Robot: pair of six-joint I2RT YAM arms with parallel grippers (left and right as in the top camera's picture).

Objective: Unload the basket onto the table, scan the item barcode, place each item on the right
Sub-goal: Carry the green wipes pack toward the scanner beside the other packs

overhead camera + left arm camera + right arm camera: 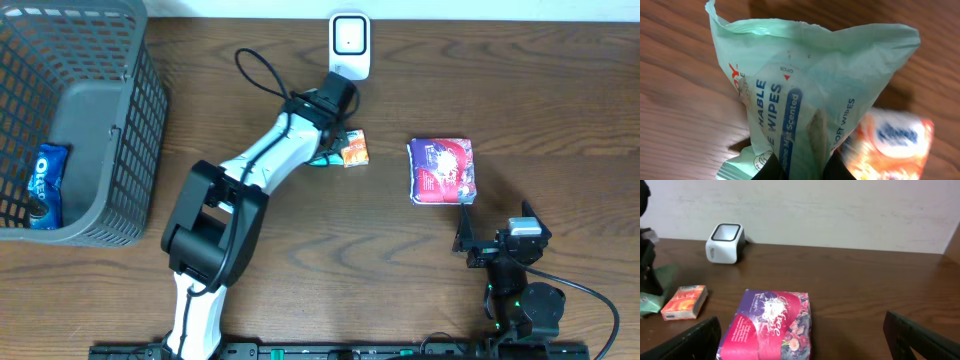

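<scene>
The left gripper [805,171] is clamped nearly shut on a pale green soft plastic pack of wipes [810,85], at 6 o'clock of the white box-shaped scanner [350,45]. A small orange tissue pack [355,150] lies just beside the wipes at 3 o'clock, with a pink floral packet [442,170] farther along. The right gripper [494,232] gapes wide and empty.

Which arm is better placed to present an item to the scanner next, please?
Left. The left pincer is shut on the green wipes pack, close to the white scanner. The right pincer stands open and empty, nearer the front, to the right of the purple pack.
</scene>
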